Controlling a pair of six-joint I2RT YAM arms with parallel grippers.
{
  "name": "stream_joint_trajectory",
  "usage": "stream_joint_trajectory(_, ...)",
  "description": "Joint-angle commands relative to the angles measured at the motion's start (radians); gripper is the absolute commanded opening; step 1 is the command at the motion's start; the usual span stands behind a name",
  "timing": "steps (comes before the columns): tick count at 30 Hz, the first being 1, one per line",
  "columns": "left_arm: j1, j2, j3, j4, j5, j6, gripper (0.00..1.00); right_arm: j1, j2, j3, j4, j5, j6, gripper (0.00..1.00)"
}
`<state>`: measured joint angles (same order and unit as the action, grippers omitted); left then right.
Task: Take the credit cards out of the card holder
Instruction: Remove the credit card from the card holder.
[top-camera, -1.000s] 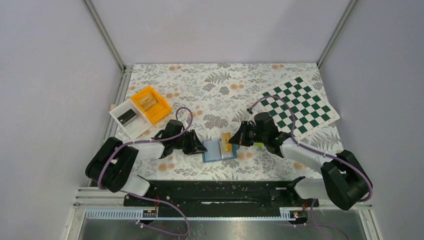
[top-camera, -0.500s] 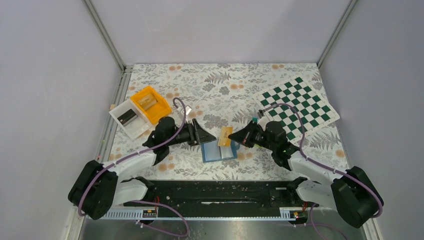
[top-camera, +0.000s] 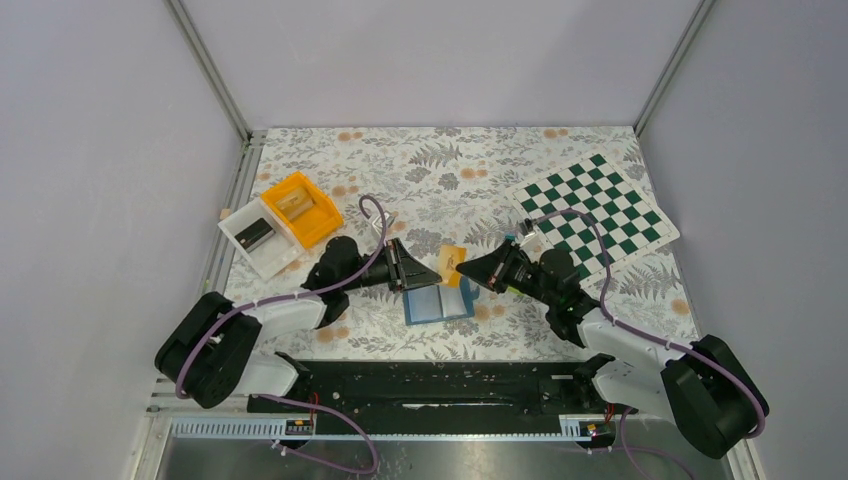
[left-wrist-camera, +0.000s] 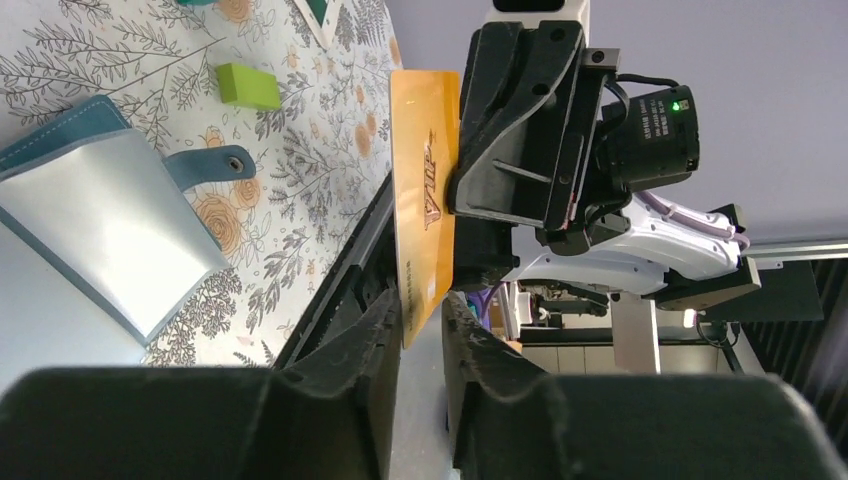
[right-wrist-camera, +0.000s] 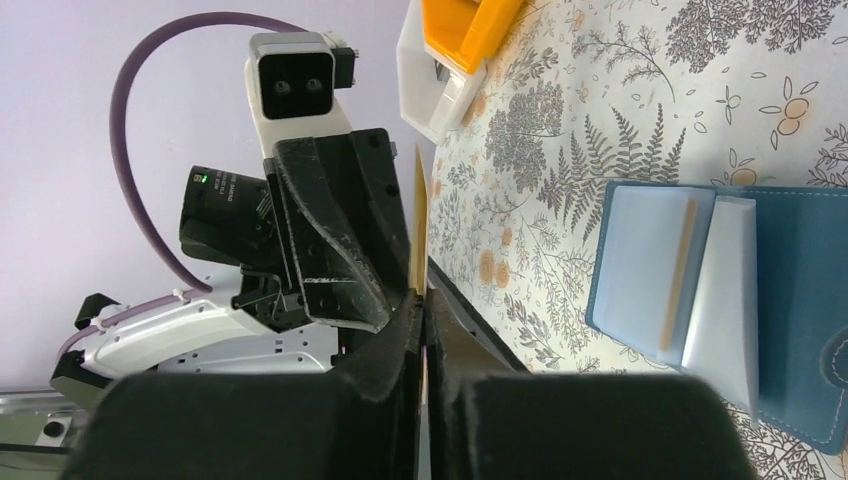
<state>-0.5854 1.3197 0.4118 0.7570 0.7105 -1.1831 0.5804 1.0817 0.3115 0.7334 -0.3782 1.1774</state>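
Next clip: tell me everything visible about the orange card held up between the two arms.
The orange card is a thin, flat, glossy, plastic-looking rectangle with VIP lettering on its face. It is out of the open card holder and raised off the table close by it. The right gripper is shut on one end. The opposite end reaches between the fingers of the left gripper, though whether they pinch it is unclear. Nothing else touches it.
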Motion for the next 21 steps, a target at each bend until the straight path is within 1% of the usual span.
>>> stream_joint_trajectory(1, -0.005, 0.017, -0.032, 0.203, 0.041, -0.072, 0.13, -0.005, -0.007, -0.014, 0.063, -0.011, -0.005, 0.07)
stream_joint_trajectory(2, -0.005, 0.018, -0.039, 0.217, 0.046, -0.081, 0.05, -0.004, -0.011, -0.010, 0.049, -0.019, -0.027, 0.11)
stream_joint_trajectory(3, -0.005, 0.017, -0.044, 0.225, 0.053, -0.085, 0.00, -0.004, -0.016, -0.004, 0.023, -0.031, -0.065, 0.14)
stream_joint_trajectory(5, -0.003, 0.014, -0.045, 0.219, 0.069, -0.082, 0.00, -0.009, -0.042, 0.016, -0.067, -0.038, -0.154, 0.22)
stream_joint_trajectory(7, -0.001, 0.002, -0.041, 0.186, 0.087, -0.067, 0.00, -0.033, -0.069, 0.047, -0.163, -0.079, -0.249, 0.32)
stream_joint_trajectory(9, -0.001, -0.018, -0.021, 0.102, 0.105, -0.026, 0.00, -0.071, -0.095, 0.095, -0.274, -0.146, -0.347, 0.45)
stream_joint_trajectory(11, -0.002, -0.050, -0.002, 0.001, 0.125, 0.028, 0.00, -0.117, -0.122, 0.145, -0.394, -0.206, -0.430, 0.53)
stream_joint_trajectory(14, -0.003, -0.109, 0.041, -0.225, 0.145, 0.172, 0.00, -0.170, -0.144, 0.220, -0.528, -0.298, -0.537, 0.56)
stream_joint_trajectory(15, -0.003, -0.129, 0.053, -0.312, 0.150, 0.212, 0.00, -0.176, -0.139, 0.244, -0.561, -0.328, -0.571, 0.56)
stream_joint_trajectory(16, -0.003, -0.144, 0.064, -0.364, 0.160, 0.244, 0.00, -0.178, -0.125, 0.271, -0.593, -0.359, -0.600, 0.56)
stream_joint_trajectory(19, -0.004, -0.176, 0.086, -0.448, 0.199, 0.299, 0.00, -0.179, -0.035, 0.335, -0.640, -0.481, -0.640, 0.57)
stream_joint_trajectory(21, -0.003, -0.178, 0.093, -0.452, 0.225, 0.298, 0.00, -0.179, 0.023, 0.360, -0.629, -0.559, -0.647, 0.61)
